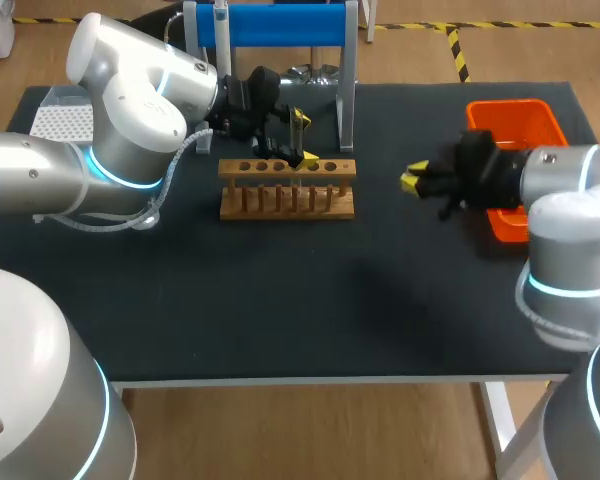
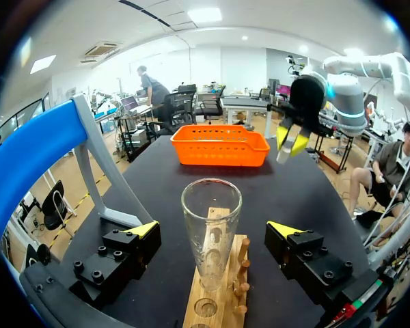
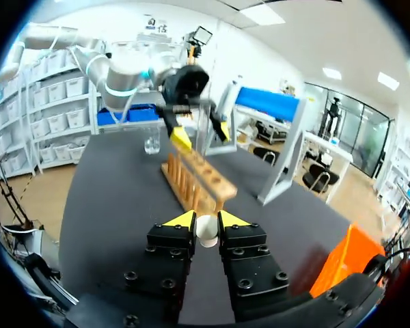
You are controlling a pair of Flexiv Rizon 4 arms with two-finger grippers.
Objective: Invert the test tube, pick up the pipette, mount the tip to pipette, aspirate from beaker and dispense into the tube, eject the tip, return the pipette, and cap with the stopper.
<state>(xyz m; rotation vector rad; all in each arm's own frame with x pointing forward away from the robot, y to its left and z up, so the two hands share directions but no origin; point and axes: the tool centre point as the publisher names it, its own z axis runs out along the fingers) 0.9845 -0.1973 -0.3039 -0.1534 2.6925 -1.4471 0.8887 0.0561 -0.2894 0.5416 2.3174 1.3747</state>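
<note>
Over black table, left fingers spread around test tube; right fingers pinch stopper.

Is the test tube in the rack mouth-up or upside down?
Mouth-up: the test tube stands upright in the wooden rack, open rim on top, between the left gripper's open fingers.

Bright, even light from ceiling panels falls on the dark table (shadows soft, faint).

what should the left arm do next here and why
Probably lift the left gripper straight up, clear of the test tube: the tube already stands mouth up in the wooden rack, with the open fingers apart on either side, not touching it.
</note>
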